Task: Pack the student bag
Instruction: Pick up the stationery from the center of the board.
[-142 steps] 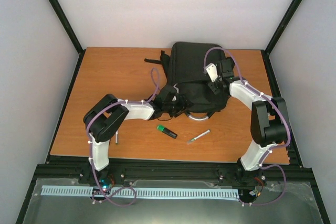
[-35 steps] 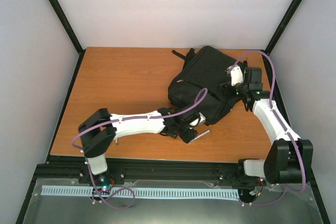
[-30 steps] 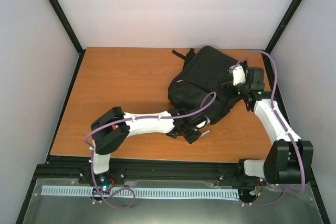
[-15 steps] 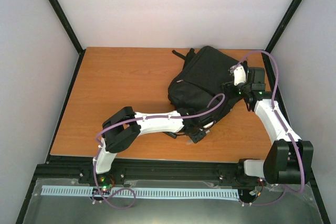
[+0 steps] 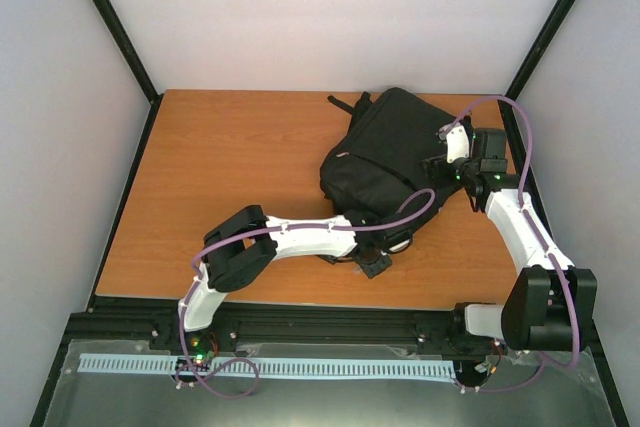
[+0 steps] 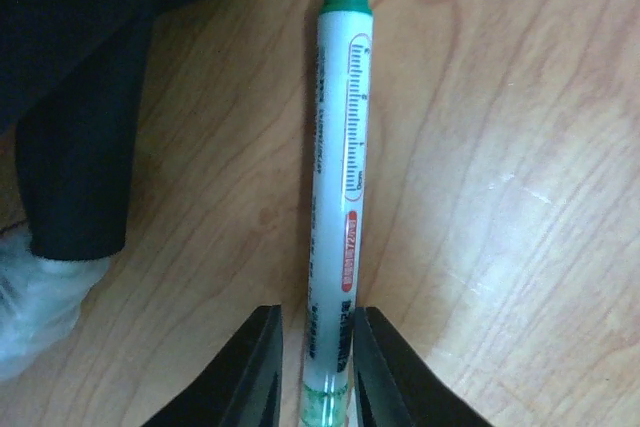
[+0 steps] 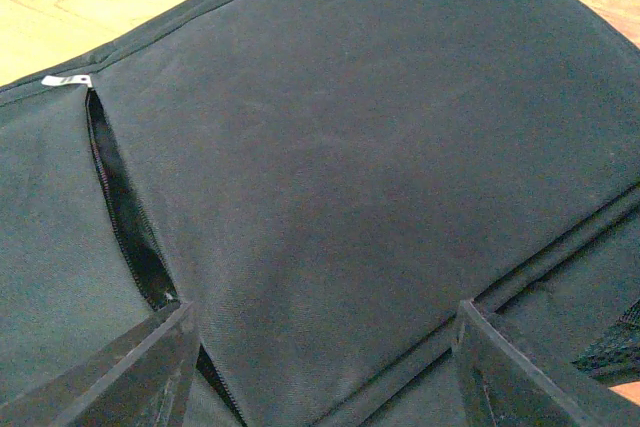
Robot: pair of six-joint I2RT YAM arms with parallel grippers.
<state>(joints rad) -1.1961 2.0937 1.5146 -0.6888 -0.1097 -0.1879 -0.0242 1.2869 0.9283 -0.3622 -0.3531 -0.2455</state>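
The student bag [image 5: 385,152] lies at the back right of the table, black, with a zip slit [image 7: 125,207] partly open on its top face. A white marker with a green cap [image 6: 338,197] lies flat on the wood, just in front of the bag. My left gripper [image 6: 318,312] straddles the marker's lower end. Its right jaw is against the barrel and a thin gap shows at the left jaw. In the top view the left gripper [image 5: 378,259] hides the marker. My right gripper [image 7: 323,307] hangs open over the bag's top panel, holding nothing.
A black bag strap [image 6: 80,147] and the pale grey loop handle [image 6: 30,297] lie just left of the marker. The table's front edge [image 5: 330,297] runs close in front of the left gripper. The right frame post [image 5: 545,37] stands beside the right arm.
The left arm has reached further right along the front of the bag, and its jaws have narrowed round the marker. The right arm and the bag have held still over the last second.
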